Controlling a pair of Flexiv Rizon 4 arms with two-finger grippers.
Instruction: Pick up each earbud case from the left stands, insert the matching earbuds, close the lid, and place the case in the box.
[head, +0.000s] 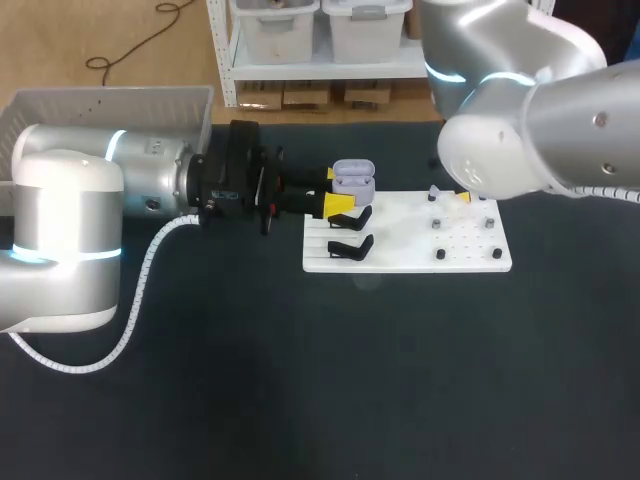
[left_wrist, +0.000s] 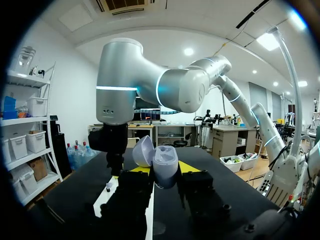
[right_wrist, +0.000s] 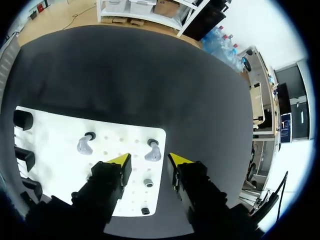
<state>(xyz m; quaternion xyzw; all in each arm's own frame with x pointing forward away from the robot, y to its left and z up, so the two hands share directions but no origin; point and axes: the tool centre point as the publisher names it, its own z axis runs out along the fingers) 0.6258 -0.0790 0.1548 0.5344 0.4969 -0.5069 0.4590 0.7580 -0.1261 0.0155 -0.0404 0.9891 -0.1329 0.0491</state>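
One lavender earbud case (head: 352, 178) is sitting with its lid swung open, pinched from both sides by my left gripper (left_wrist: 164, 172), which is holding it well above the left end of the white board (head: 400, 262), over the black stands (head: 350, 248). Two earbuds are lying on the board's far end. The nearer earbud (right_wrist: 152, 152) is just ahead of the gap in my right gripper (right_wrist: 150, 161), whose fingers are standing wide with nothing between them. The other earbud (right_wrist: 84, 145) is lying off to one side. I am judging the step in hand to be the pick of that nearer earbud. I would centre the fingers on it, come straight down and close gently, since so small and rounded a piece could slip out sideways, and I would hold the case level meanwhile. Only the right wrist view is showing the earbuds and the open fingers clearly, because the arm's bulk is covering them from above. Only the head view is showing more than an edge of the box (head: 110, 100), well apart at the bench's far left.
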